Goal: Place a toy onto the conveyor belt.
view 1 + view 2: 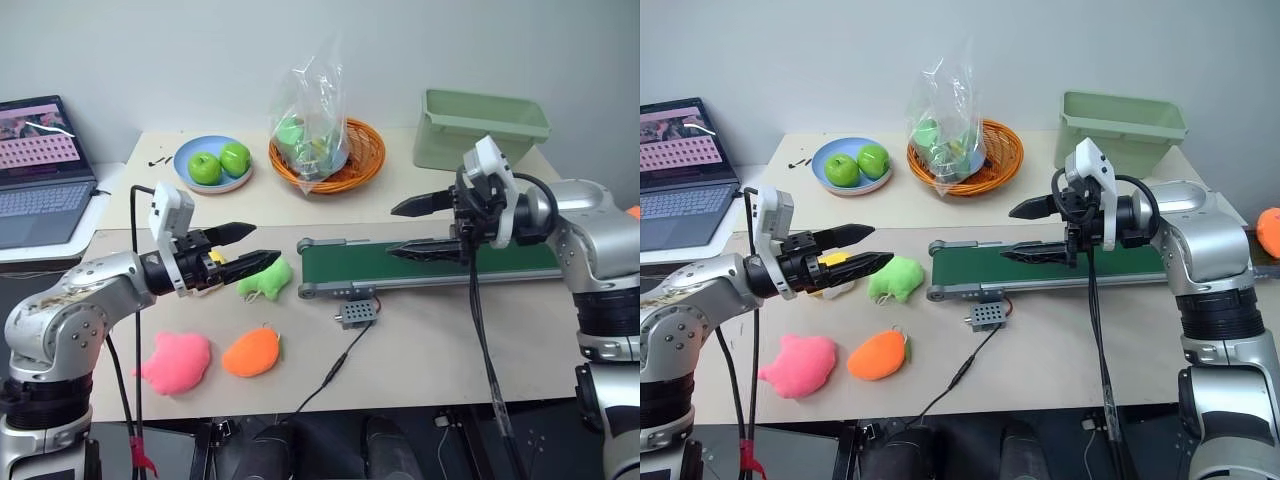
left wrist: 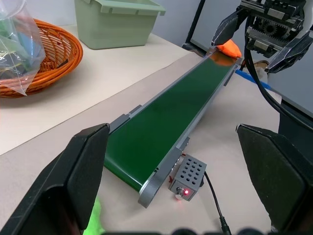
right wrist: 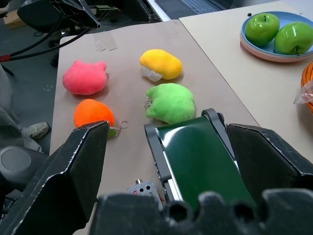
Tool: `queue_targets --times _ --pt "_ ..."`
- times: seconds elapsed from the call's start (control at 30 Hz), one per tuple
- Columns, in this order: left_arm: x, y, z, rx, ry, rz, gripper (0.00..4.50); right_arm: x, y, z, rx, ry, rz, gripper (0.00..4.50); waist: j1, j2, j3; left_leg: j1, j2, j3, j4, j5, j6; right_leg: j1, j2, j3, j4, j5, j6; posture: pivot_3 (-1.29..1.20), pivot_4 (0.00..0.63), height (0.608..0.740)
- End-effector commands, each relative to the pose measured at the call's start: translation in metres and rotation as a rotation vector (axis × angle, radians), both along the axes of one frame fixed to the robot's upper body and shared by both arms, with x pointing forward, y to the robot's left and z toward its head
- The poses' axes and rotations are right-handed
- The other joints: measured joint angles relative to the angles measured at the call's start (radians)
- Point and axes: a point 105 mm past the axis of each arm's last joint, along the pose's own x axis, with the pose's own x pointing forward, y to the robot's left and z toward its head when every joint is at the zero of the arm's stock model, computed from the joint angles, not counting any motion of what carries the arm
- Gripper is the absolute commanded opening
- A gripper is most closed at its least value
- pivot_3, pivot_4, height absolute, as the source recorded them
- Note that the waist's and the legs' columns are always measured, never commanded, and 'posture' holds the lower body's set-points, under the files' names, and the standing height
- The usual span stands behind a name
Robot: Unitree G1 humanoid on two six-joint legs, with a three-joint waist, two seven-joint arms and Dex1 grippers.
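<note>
This looks to me like a robotics lab set up for testing. In front of me is a plain table (image 1: 450, 340) against a bare wall, with a small conveyor belt (image 1: 430, 262) wired to a control box (image 1: 357, 315), loose cables, an open laptop (image 1: 40, 170) at my left, and props: plush toys, fake apples (image 1: 220, 163), a basket (image 1: 328, 155), a bin (image 1: 480, 125).

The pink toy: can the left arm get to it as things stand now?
Probably yes. The pink toy lies bare on the table's near edge, below the left gripper, whose jaws stand open and empty. The orange plush lies beside it, apart.
</note>
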Motion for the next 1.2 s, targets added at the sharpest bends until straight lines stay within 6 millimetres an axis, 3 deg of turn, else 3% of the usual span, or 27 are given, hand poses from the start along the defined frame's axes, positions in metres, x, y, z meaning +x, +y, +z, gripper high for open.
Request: queue_targets --times 0.03,0.23,0.47,0.97,1.03,1.13,1.2 --pt "-0.004 -0.001 0.013 -0.010 -0.073 -0.004 4.41 -0.003 -0.002 0.014 0.006 -0.049 0.005 4.50 -0.001 0.000 0.000 0.000 0.000 0.000 0.000 0.000 0.000 0.000 0.000 0.000 0.000 0.000 0.000 0.00 0.150 0.740" --pt "-0.003 0.004 0.015 -0.038 -0.079 0.024 4.41 -0.003 0.005 0.012 0.003 -0.041 0.037 4.50 -0.001 0.000 0.000 0.000 0.000 0.000 0.000 0.000 0.000 0.000 0.000 0.000 0.000 0.000 0.000 0.00 0.150 0.740" --pt "-0.002 0.033 0.006 -0.030 -0.061 0.185 4.41 0.000 0.015 0.005 0.017 -0.011 0.073 4.50 -0.004 0.000 0.000 0.000 0.000 0.000 -0.001 0.000 0.000 0.000 0.000 0.000 0.000 0.000 0.000 0.00 0.150 0.740" --pt "-0.061 0.100 -0.039 0.012 0.056 0.504 4.41 0.012 0.031 -0.004 -0.023 0.023 0.192 4.50 -0.001 0.001 0.000 0.001 0.001 0.000 -0.003 0.000 -0.001 -0.001 0.000 0.000 0.000 0.000 -0.001 0.00 0.150 0.740" --pt "-0.074 0.106 -0.046 -0.032 0.119 0.535 4.41 0.013 0.033 -0.005 -0.028 0.023 0.207 4.50 -0.003 0.001 0.000 0.001 0.001 0.000 -0.003 0.000 -0.001 -0.001 0.000 0.000 0.000 0.000 -0.001 0.00 0.150 0.740" --pt "-0.087 0.132 -0.056 -0.267 0.222 0.673 4.41 0.015 0.039 -0.006 -0.030 0.025 0.231 4.50 -0.003 0.001 0.000 0.001 0.001 0.000 -0.003 0.000 -0.001 -0.001 0.000 0.000 0.000 0.000 -0.001 0.00 0.150 0.740" --pt "-0.096 0.139 -0.069 -0.338 0.295 0.720 4.41 0.016 0.041 -0.007 -0.036 0.027 0.243 4.50 -0.003 0.001 0.000 0.003 0.001 0.000 -0.003 0.000 -0.001 -0.001 0.000 0.000 0.000 -0.001 -0.001 0.00 0.150 0.740"
